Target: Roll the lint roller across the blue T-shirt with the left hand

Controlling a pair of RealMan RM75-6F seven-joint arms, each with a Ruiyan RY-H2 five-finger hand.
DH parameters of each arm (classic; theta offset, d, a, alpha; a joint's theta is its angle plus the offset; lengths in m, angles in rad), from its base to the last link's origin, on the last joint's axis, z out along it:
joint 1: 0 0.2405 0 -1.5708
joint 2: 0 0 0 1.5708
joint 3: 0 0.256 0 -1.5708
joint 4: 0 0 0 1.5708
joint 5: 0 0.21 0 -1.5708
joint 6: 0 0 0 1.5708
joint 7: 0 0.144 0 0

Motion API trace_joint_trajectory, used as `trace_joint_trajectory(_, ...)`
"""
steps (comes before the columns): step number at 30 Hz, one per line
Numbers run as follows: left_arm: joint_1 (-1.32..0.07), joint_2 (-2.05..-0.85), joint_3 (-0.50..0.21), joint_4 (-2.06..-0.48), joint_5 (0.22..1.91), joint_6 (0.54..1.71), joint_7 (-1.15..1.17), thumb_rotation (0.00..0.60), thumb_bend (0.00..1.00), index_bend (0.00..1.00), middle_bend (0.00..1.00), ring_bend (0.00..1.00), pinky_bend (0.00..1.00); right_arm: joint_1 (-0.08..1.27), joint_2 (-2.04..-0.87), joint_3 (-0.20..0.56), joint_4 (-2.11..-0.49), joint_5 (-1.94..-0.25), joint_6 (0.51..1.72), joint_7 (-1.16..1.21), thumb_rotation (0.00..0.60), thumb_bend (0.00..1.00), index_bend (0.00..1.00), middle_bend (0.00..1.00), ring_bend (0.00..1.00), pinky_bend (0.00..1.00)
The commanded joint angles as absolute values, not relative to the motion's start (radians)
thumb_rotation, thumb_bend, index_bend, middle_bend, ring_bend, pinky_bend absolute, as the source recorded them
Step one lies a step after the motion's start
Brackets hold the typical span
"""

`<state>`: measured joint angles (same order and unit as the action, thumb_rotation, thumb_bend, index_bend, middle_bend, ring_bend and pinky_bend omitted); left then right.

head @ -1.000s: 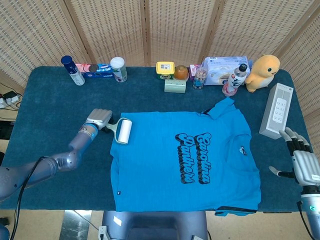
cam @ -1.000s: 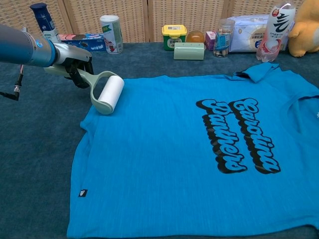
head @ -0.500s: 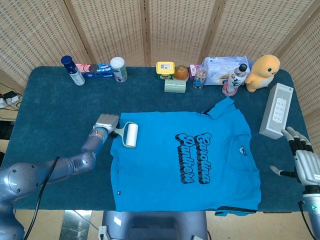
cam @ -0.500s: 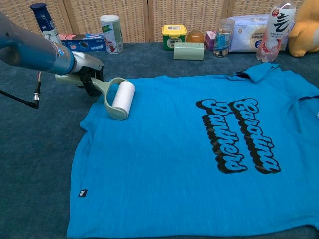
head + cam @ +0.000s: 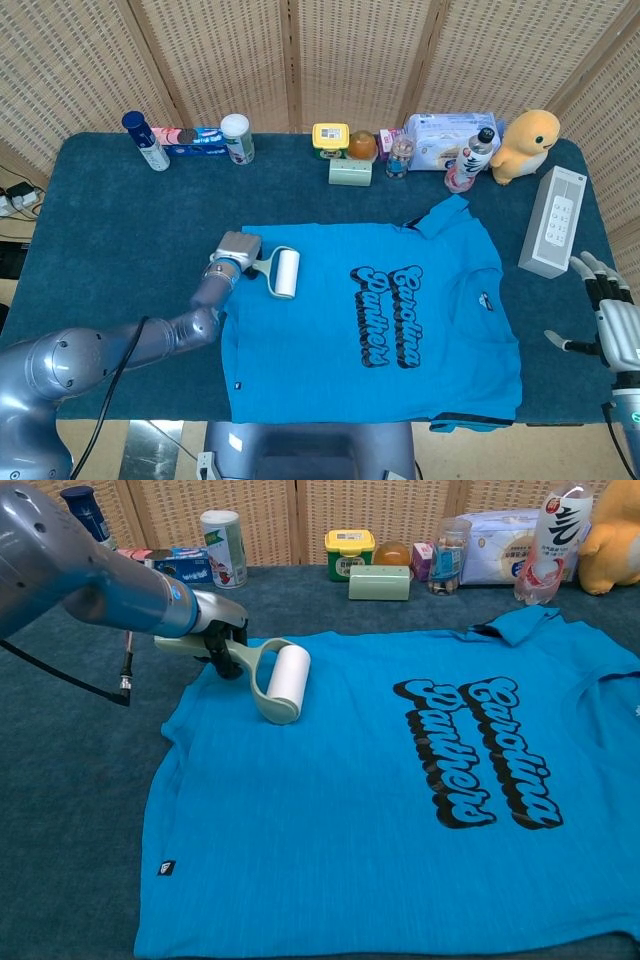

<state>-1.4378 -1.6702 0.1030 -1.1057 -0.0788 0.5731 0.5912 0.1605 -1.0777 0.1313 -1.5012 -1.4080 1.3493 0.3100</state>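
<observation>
The T-shirt was bright blue with black outlined lettering across its chest, lying on a dark teal table cover. The lint roller had a white roll and a pale green frame. A yellow-orange plush chick sat beside a white box; behind stood tan woven screens

Back edge of tabletop: blue spray can, toothpaste box, yellow tub, wipes pack, yellow plush duck. White box at right.
</observation>
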Motion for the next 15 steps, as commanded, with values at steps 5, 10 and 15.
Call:
trace_joint_trajectory(5, -1.473, -1.71, 0.071, -1.075, -0.11, 0.584, 0.635, 0.6, 1.0, 1.0, 0.96, 0.83, 0.97, 0.158, -1.073, 0.133, -1.502, -1.407, 1.352, 0.321, 0.6, 0.0, 0.07, 0.0, 0.0, 0.0)
trace_joint_trajectory(10, -1.494, -1.738, 0.052, -1.057, -0.132, 0.597, 0.671, 0.6, 1.0, 1.0, 0.96, 0.83, 0.97, 0.157, -1.07, 0.134, -1.503, -1.407, 1.356, 0.327, 0.6, 0.0, 0.07, 0.0, 0.0, 0.0)
trace_joint_trajectory(15, -1.507, -1.765, 0.025, -1.042, -0.146, 0.608, 0.701, 0.6, 1.0, 1.0, 0.96, 0.83, 0.97, 0.155, -1.065, 0.135, -1.505, -1.407, 1.36, 0.334, 0.6, 0.0, 0.07, 0.0, 0.0, 0.0)
